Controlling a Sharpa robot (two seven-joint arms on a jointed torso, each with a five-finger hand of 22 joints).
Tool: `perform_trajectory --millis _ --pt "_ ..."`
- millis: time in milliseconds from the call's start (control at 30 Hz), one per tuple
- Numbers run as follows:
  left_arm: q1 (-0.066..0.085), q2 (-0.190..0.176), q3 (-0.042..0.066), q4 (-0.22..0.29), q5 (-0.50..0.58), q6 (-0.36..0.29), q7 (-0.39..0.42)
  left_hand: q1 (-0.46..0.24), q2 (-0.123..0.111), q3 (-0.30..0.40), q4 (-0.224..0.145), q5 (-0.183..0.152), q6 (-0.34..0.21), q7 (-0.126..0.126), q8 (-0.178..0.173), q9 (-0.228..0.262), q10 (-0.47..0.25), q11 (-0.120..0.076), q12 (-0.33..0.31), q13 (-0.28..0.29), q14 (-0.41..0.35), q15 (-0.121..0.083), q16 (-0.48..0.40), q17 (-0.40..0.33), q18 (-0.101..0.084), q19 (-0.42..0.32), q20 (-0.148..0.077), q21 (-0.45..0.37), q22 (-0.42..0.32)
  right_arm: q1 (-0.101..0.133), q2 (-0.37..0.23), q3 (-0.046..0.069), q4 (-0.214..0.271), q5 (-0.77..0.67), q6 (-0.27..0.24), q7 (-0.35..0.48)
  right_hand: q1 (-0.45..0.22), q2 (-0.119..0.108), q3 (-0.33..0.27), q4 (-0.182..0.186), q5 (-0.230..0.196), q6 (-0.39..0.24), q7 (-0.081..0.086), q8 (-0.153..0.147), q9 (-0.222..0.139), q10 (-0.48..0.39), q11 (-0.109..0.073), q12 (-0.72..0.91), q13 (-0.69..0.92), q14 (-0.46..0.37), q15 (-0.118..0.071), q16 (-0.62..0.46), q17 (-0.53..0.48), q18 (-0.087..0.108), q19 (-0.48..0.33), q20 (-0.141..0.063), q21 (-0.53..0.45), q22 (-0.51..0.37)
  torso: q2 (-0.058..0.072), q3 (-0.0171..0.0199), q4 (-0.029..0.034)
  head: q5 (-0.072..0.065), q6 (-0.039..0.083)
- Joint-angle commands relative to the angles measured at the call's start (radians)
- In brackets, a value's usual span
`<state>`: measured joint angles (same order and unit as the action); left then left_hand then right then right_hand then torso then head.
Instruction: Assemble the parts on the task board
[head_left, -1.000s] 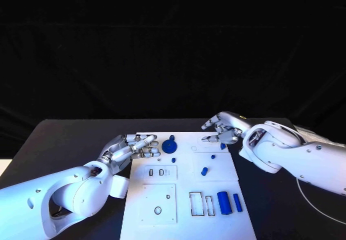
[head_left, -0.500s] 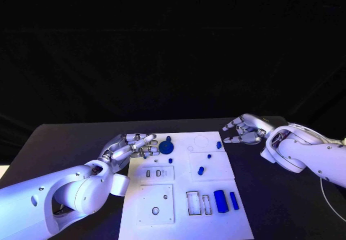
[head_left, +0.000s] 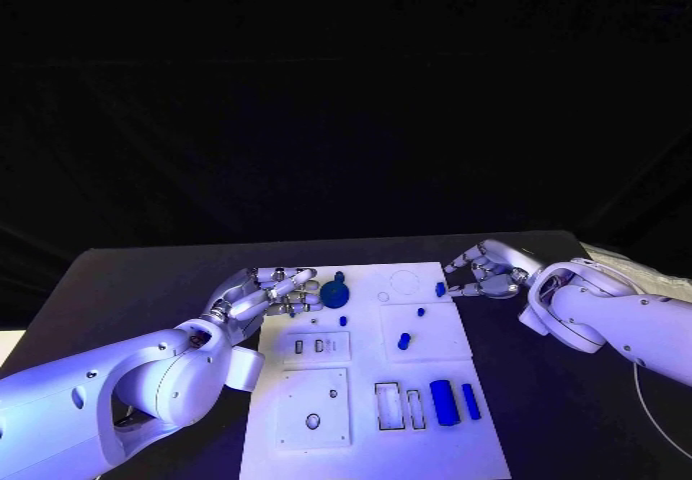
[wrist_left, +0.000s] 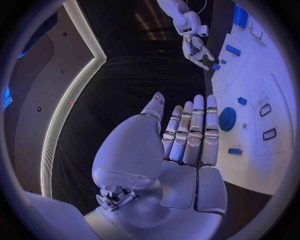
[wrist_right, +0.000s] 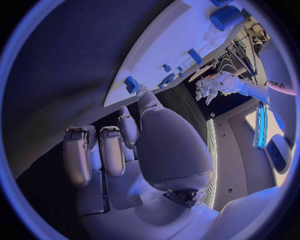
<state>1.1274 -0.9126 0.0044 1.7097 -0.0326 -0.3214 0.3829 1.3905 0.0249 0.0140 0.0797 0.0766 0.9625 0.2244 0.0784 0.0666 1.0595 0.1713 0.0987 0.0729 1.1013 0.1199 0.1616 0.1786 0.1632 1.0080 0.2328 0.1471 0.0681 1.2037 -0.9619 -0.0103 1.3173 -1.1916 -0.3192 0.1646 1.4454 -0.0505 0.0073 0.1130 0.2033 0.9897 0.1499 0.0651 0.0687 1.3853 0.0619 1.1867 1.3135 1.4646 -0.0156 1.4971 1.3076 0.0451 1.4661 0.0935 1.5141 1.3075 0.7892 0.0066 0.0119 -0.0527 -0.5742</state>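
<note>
Task board (head_left: 378, 400) lies on a black table (head_left: 130, 290), seemingly flat.

Glossy white rounded arms, silver segmented left hand (head_left: 274, 290), right hand (head_left: 488, 272)

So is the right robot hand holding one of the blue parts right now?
No, the right robot hand hovers at the task board's far right edge with fingers apart, and the small blue part beside it lies untouched.
</note>
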Motion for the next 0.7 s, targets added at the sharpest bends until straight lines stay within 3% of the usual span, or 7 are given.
perform_trajectory --millis 33,267,367,700 --pt "0.000 0.003 0.000 0.000 0.001 0.022 0.012 0.004 0.002 -0.001 -0.007 -0.003 -0.001 0.002 -0.003 0.000 -0.001 -0.001 -0.004 -0.001 0.002 0.004 -0.005 0.002 0.020 0.009 0.001 -0.003 -0.001 -0.007 0.011 0.000 -0.013 0.002 0.024 0.017 0.013 0.006 0.001 -0.008 0.000 -0.009 0.000 -0.002 -0.001 -0.003 -0.002 -0.002 -0.037 0.077 0.004 -0.002 0.129 -0.008 -0.005 0.005 -0.007 0.111 0.000 -0.0011 -0.0003 0.001 -0.004" --pt "-0.001 0.004 0.000 -0.001 0.001 0.023 0.009 0.004 0.002 -0.001 -0.007 -0.003 -0.001 0.002 -0.003 0.000 -0.002 -0.001 -0.004 -0.001 0.002 0.004 -0.005 0.002 0.020 0.009 0.001 -0.003 -0.001 -0.020 0.032 0.000 -0.034 0.002 0.027 0.027 0.031 0.032 0.025 -0.024 -0.024 0.001 0.001 0.002 0.000 0.001 -0.002 0.002 -0.034 0.078 0.004 0.000 0.134 -0.009 -0.003 0.006 -0.006 0.112 0.000 -0.0001 -0.0002 0.003 -0.003" --pt "-0.001 0.005 0.000 -0.002 0.001 0.022 0.009 0.004 0.002 -0.001 -0.008 -0.003 -0.002 0.003 -0.003 -0.001 -0.002 -0.001 -0.004 -0.001 0.002 0.004 -0.005 0.002 0.020 0.009 0.001 -0.004 -0.001 -0.023 0.038 0.000 -0.040 0.003 0.031 0.030 0.039 0.040 0.038 -0.031 -0.029 0.009 0.000 0.004 0.001 0.002 -0.003 0.005 -0.032 0.078 0.003 0.000 0.135 -0.009 -0.002 0.005 -0.006 0.114 0.000 -0.0013 -0.0007 0.005 -0.007" --pt "-0.001 0.006 0.000 -0.002 0.001 0.022 0.007 0.004 0.003 -0.001 -0.010 -0.003 -0.004 0.004 -0.005 -0.001 -0.004 0.000 -0.006 -0.002 0.002 0.004 -0.006 0.003 0.020 0.010 0.001 -0.005 0.000 -0.024 0.052 0.000 -0.052 0.004 0.050 0.033 0.049 0.056 0.071 -0.049 -0.040 0.043 -0.007 0.010 0.004 0.004 -0.009 0.009 -0.029 0.079 -0.001 0.002 0.139 -0.009 -0.001 0.002 -0.005 0.116 -0.001 -0.0009 -0.0004 0.003 -0.011"
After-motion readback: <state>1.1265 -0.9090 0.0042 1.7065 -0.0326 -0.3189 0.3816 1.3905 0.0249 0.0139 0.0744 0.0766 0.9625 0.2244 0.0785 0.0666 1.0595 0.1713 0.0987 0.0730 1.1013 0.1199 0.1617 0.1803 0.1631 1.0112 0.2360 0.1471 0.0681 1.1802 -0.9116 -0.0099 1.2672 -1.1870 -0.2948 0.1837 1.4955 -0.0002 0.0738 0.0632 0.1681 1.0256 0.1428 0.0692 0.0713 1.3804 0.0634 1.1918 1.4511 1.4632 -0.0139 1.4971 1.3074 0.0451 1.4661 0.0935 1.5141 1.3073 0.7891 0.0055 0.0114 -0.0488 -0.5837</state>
